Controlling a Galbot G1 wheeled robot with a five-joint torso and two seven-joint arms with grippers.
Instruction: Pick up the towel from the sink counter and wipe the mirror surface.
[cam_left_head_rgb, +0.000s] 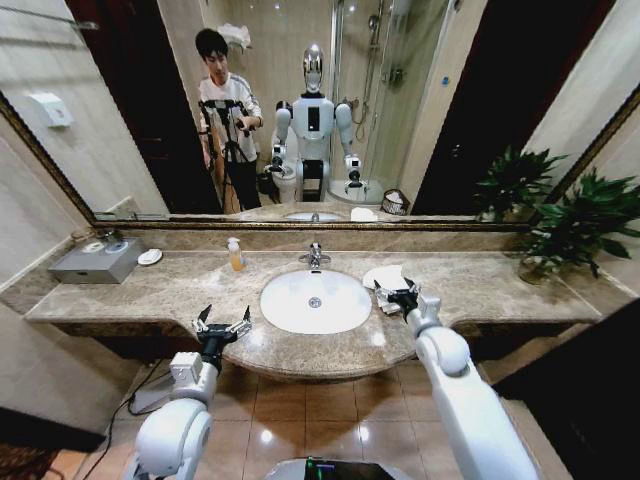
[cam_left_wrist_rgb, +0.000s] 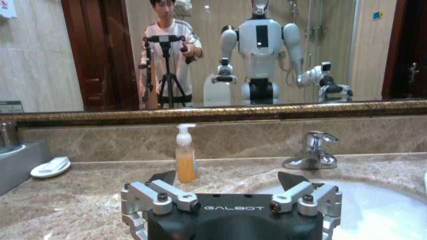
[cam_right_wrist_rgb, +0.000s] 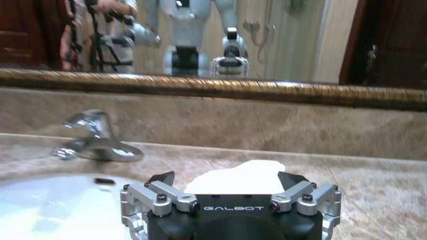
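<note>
Towel (cam_left_head_rgb: 386, 277) lies on the worktop (cam_left_head_rgb: 480, 290) at 3 o'clock of the basin (cam_left_head_rgb: 315, 301), not yet lifted. Right gripper (cam_right_wrist_rgb: 230, 181) sits just before it, fingers apart. Left gripper (cam_left_head_rgb: 222, 320) idles at 9 o'clock, fingers apart. Mirror (cam_left_head_rgb: 420, 110) unwiped.

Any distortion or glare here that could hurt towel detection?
Head view: wide-angle bowing of mirror and sink counter, glints on floor tiles. Right wrist view: towel reads flat white, no folds, by the open right end effector. Left wrist view: basin bright white beyond the open left end effector.
</note>
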